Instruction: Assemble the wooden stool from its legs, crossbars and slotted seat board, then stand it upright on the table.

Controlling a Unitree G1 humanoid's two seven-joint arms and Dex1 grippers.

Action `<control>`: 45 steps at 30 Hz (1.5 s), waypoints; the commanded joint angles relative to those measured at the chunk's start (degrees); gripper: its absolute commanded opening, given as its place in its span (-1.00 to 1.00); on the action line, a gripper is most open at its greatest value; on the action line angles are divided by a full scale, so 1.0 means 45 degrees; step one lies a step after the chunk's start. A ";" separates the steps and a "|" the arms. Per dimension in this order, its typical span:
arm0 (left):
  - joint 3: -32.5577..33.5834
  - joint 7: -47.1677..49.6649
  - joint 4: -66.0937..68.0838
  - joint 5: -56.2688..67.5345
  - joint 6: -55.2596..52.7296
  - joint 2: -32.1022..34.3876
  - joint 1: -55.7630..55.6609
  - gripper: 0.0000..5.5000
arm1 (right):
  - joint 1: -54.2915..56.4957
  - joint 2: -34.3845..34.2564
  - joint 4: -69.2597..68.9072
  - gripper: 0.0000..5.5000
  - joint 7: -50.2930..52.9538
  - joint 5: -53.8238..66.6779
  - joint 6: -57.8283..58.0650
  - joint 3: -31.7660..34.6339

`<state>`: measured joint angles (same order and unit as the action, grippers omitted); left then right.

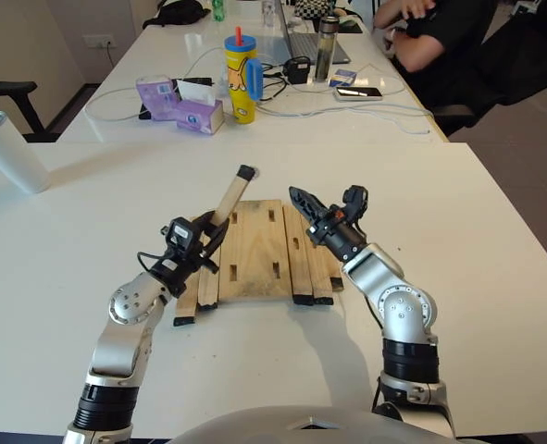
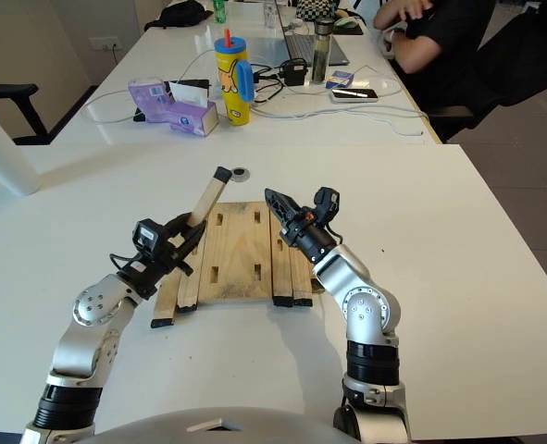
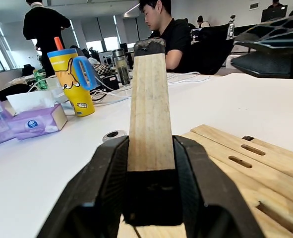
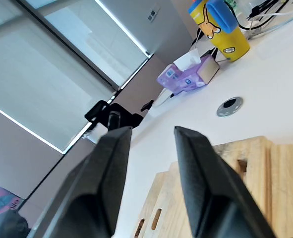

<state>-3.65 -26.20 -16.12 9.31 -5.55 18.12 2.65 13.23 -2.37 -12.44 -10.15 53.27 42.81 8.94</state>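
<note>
At the middle of the white table (image 1: 458, 240) the slotted seat board (image 1: 259, 250) lies flat, with loose wooden bars (image 1: 316, 274) lying along its left and right edges. At the board's left edge the left gripper (image 1: 213, 242) pinches the lower end of a wooden leg (image 1: 233, 194) — the leg tilts upward, its dark-capped end raised past the board's far left corner. Above the board's right edge hangs the right gripper (image 4: 151, 133), fingers spread apart, holding nothing.
</note>
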 commanded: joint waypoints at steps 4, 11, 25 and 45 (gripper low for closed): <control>-0.0791 -0.0195 0.0103 -0.0286 0.0575 -0.0334 -0.0331 -0.52 | 0.0746 -0.0312 0.0259 -0.18 0.1102 0.1942 0.1333 0.0572; -0.1111 -0.0321 -0.0075 -0.0141 0.0493 -0.0466 -0.0141 -0.52 | 0.0839 -0.0339 0.0083 -0.18 0.1397 0.2765 0.1620 0.0404; -0.1706 -0.0824 -0.0204 -0.0340 0.0704 -0.0219 -0.0038 -0.52 | 0.0939 -0.0451 0.0181 -0.85 0.1518 0.2859 0.1538 0.0035; 0.0064 0.1293 0.1125 -0.0086 -0.0874 -0.0688 -0.0084 -0.02 | -0.0103 0.1047 -0.0506 -0.85 0.0856 -0.2933 -0.2369 -0.1449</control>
<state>-7.36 -23.72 -12.74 7.68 -7.95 16.32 2.47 15.96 0.65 -13.48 -6.35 47.50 36.62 4.98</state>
